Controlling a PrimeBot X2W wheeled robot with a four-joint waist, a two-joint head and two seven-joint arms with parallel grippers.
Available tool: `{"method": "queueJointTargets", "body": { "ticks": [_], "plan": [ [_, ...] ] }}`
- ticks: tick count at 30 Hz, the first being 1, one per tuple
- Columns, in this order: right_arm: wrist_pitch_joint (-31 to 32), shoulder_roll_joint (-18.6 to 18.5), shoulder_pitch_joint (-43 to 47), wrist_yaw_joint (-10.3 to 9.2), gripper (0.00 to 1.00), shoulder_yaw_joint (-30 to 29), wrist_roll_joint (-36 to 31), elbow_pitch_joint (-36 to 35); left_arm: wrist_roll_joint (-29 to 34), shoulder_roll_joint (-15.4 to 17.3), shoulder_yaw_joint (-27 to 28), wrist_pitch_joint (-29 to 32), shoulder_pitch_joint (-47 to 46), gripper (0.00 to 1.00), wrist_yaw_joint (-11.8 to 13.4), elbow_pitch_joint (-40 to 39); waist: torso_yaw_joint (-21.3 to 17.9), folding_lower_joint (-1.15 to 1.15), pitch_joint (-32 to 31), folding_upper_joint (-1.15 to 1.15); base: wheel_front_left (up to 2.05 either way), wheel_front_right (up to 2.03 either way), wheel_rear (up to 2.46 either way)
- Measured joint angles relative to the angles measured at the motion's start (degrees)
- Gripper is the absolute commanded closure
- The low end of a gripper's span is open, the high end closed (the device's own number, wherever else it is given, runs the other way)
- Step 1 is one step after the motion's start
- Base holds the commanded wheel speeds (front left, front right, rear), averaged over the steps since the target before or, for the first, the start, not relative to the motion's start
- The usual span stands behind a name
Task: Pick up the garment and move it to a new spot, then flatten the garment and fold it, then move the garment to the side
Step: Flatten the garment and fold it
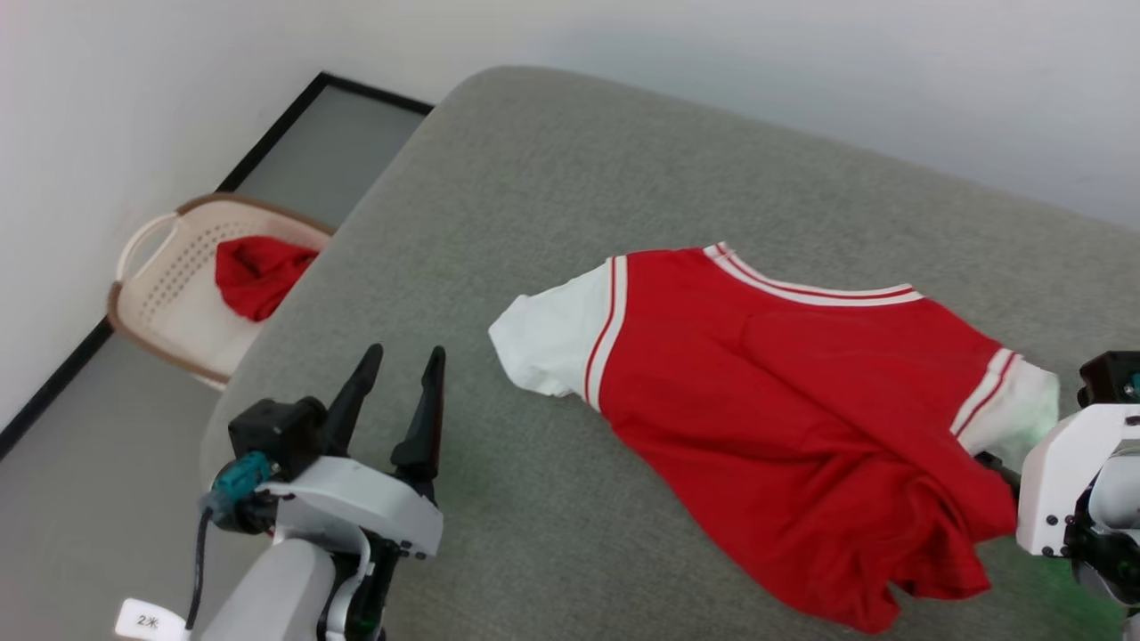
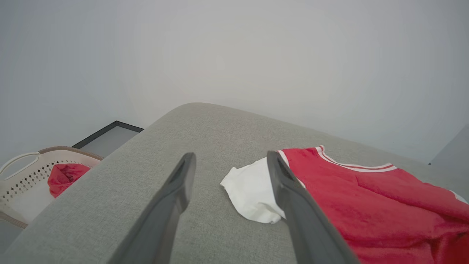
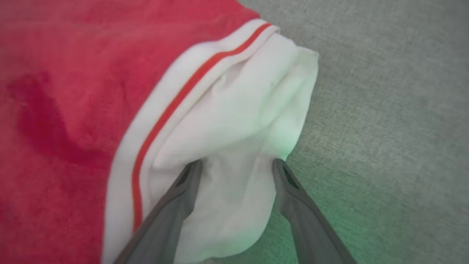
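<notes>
The garment (image 1: 784,409), a red jersey with white sleeves and striped trim, lies rumpled on the grey cushioned surface (image 1: 534,205), its hem bunched toward the front. My left gripper (image 1: 405,361) stands open to the left of the near white sleeve (image 2: 253,194), apart from the cloth. Over the other white sleeve (image 3: 234,121) my right gripper (image 3: 236,167) is open, its fingers straddling the sleeve fabric. In the head view the right arm's pale wrist (image 1: 1069,472) sits at the garment's right edge, fingers hidden.
A beige laundry basket (image 1: 160,267) holding a plain red cloth bundle (image 1: 258,271) stands on the floor at the left, beside the surface's edge. A white wall runs behind. Bare grey surface lies left and behind the garment.
</notes>
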Motion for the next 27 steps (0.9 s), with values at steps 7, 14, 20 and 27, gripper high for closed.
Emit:
{"method": "queueJointTargets", "body": {
  "ticks": [7,14,20,27],
  "plan": [
    [2.55,-0.48,-1.68,0.02,0.0,-0.35,-2.66,0.74,0.29,-2.15,1.24,-0.26,-1.13,0.0,-1.49,1.8,2.47,0.0,2.92,0.0,0.0,0.0,0.0],
    [1.35,-0.98,-4.07,0.03,1.0,-1.52,-5.44,2.36,1.03,-3.12,3.27,-0.35,-1.3,0.0,-2.53,3.34,3.33,0.0,4.06,0.0,0.0,0.0,0.0],
    [2.69,-1.7,-4.0,0.03,1.0,-1.96,-4.54,1.41,1.52,-3.07,5.25,-0.46,-0.32,0.0,-3.33,3.86,1.78,0.0,2.81,0.0,0.0,0.0,0.0],
    [3.23,-4.9,-2.16,0.03,1.0,-3.83,-3.59,-1.97,2.38,-3.0,6.01,-0.46,1.13,0.0,-3.55,3.99,-1.43,0.0,0.75,0.0,0.0,0.0,0.0]
  ]
}}
